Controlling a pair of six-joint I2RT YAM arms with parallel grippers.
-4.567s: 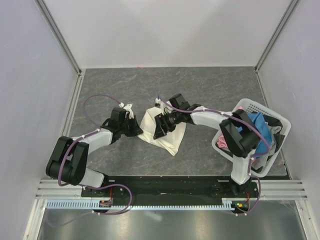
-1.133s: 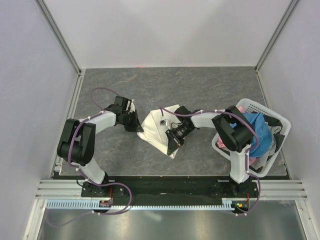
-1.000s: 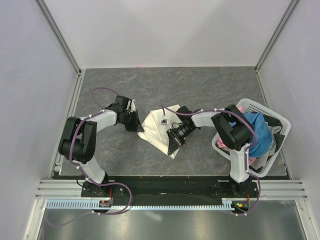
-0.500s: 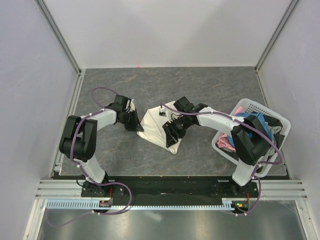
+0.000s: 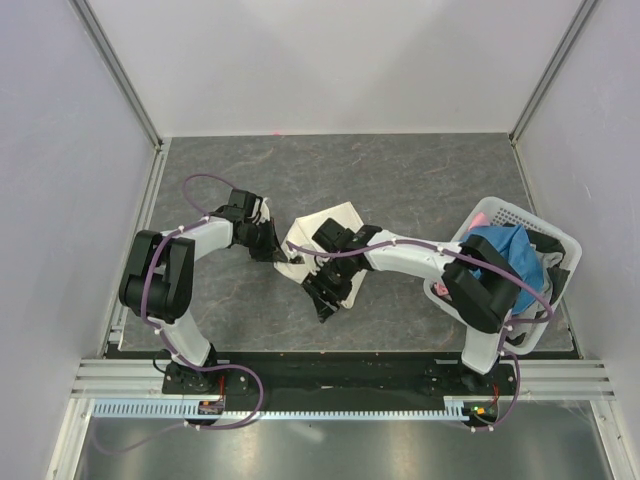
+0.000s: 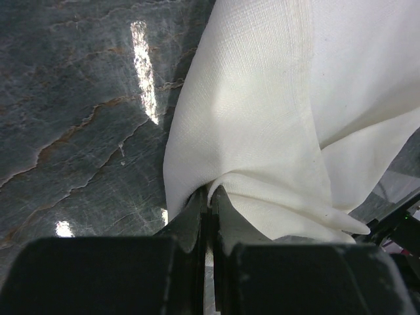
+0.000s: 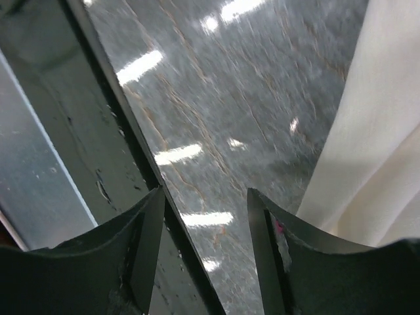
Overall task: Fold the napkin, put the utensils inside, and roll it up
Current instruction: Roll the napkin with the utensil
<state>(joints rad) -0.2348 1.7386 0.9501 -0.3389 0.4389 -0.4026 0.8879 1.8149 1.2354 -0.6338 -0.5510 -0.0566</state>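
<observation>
A: Left hand [image 6: 210, 197], state?
B: Fingers pressed together, pinching a fold of the napkin [image 6: 262, 131]. The cloth rises from the fingertips and spreads ahead and to their right, over the table [image 6: 79, 98].
A: Right hand [image 7: 203, 216]?
B: Fingers stand apart, nothing held; bare table shows through the gap. The napkin lies just right of its right finger; contact cannot be told.
A: Overhead?
B: Napkin bunched between both hands, right arm crossing it. Basket [image 5: 548, 236] well apart, to the right of the right hand.
</observation>
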